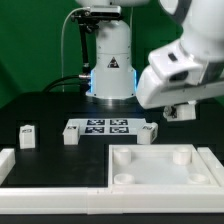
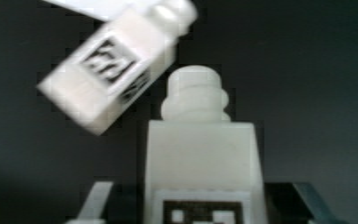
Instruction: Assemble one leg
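You have the leg [image 2: 202, 150], a white block with a stepped rounded tip and a black-and-white tag, pinched between the fingers [image 2: 98, 200] above the tabletop [image 1: 48, 152], near the recessed white tray [image 1: 160, 172]

The table [image 1: 50, 150] is black. At the lower right of the exterior view, the tray-like piece [image 1: 160, 165] is plain white, as is the robot arm [image 1: 185, 65] above it. The marker board [image 1: 105, 127] at centre is white with black-and-white square tags. The leg [image 2: 202, 150] between the dark fingers [image 2: 98, 200] of the gripper [image 2: 197, 205] is white (its tag black-and-white, blurred), like the tilted leg [image 2: 119, 60].
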Motion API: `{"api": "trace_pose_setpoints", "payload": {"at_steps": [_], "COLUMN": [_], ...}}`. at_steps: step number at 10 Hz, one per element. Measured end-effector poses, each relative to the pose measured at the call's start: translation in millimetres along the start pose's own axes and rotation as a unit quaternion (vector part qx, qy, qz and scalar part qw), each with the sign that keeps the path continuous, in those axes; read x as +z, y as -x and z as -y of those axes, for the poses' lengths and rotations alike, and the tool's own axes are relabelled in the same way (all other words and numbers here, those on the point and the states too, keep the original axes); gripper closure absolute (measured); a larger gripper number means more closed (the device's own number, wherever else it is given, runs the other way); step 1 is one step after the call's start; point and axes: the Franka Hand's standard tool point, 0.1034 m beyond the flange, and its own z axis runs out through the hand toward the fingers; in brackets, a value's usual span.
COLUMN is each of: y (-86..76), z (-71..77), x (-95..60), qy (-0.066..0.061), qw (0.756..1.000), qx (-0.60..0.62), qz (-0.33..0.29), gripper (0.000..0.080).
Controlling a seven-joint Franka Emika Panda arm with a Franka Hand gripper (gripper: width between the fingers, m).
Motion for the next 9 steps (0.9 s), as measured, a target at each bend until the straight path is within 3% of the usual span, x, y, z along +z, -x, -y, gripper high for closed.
{"api": "trace_pose_setpoints", "payload": {"at_steps": [2, 3, 5, 6, 8, 9], "y": [-11.2, -20.1, -14.7, -24.0, -41.7, -39.8], "z": [-13.4, -14.4, -14.8, -19.9, -50.4, -48.5], "x": [-19.1, -21.6, -16.0, -23.5, -44.5, -40.0], "qy": [0.006, 0.012, 0.017, 0.026, 0.056, 0.056], "qw": [0.998, 0.99, 0.974, 0.96, 0.931, 0.929], "qx": [0.006, 0.005, 0.005, -0.012, -0.038, -0.037], "qz": [-0.07, -0.142, -0.224, -0.277, -0.359, -0.363], "gripper": [0.0509, 0.0509, 0.0509, 0.0509, 0.0509, 0.0509]}}
